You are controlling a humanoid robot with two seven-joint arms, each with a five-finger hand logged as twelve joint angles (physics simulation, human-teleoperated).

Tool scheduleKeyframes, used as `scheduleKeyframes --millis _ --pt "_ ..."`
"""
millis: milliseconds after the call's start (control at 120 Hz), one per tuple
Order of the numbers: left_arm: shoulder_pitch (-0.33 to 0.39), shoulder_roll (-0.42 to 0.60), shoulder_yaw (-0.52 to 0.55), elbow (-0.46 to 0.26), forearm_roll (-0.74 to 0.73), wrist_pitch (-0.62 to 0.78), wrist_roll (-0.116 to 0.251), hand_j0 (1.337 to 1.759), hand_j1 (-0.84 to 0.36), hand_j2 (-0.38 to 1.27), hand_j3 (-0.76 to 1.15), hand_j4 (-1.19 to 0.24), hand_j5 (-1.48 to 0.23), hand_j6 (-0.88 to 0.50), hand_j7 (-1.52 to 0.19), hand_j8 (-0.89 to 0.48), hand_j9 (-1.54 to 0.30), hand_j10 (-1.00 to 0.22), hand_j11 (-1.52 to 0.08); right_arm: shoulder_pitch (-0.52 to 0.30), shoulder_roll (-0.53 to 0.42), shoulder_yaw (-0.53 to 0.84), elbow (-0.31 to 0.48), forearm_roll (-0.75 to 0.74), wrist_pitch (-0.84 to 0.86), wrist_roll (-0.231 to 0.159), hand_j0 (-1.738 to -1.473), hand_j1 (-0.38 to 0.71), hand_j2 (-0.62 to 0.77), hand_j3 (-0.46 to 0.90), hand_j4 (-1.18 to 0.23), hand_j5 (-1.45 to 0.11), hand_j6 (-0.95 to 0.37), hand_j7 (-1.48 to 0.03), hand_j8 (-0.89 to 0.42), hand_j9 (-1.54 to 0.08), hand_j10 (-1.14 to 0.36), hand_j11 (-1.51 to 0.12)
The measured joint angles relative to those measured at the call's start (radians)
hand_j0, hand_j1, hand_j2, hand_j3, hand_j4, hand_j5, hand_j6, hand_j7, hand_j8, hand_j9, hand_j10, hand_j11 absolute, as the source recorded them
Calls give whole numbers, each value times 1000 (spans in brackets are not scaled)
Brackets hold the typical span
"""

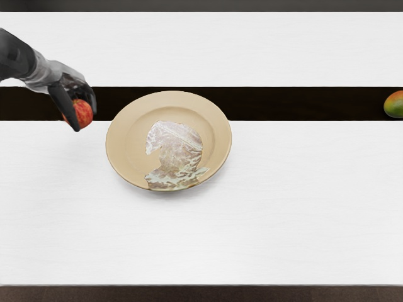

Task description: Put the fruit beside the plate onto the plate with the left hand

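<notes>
A red fruit [83, 113], like an apple, sits inside my left hand [74, 104], whose dark fingers are curled around it just left of the plate. The arm comes in from the upper left edge. The tan plate [126, 135] with a pale patterned centre lies on the white table, its left rim a short gap from the fruit. Whether the fruit is lifted off the table I cannot tell. The right hand does not show.
A green and orange fruit [394, 104], like a mango, lies at the far right edge over the dark band. A dark gap [283, 104] runs across between the two white surfaces.
</notes>
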Motion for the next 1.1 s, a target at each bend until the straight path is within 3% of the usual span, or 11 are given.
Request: scheduleKeyframes --millis 200,533,692,1100 --pt "-11 -28 -61 -41 -30 -6 0 1645 -413 310 0 -475 -1144 -209 -1133 -168 -1154 -492 -1189 0 0 0 0 0 0 0 -1658 -307 -7 0 -35 -45 -35 -45 -35 -45 -35 -45" --pt "46 -199 -166 -28 -30 10 2 1645 -408 306 0 -466 -1150 -202 -1140 -167 -1156 -496 -1194 0 0 0 0 0 0 0 -1658 -307 -7 0 -35 -45 -35 -45 -35 -45 -35 -45" --pt "83 -283 -197 -14 33 94 6 1645 -417 330 0 -472 -1144 -202 -1134 -165 -1153 -501 -1196 0 0 0 0 0 0 0 -1658 -307 -7 0 -35 -45 -35 -45 -35 -45 -35 -45" --pt "141 -353 -231 -9 165 208 20 1640 -493 464 0 -446 -1165 -181 -1161 -136 -1159 -469 -1202 0 0 0 0 0 0 0 -1658 -307 -7 0 -35 -45 -35 -45 -35 -45 -35 -45"
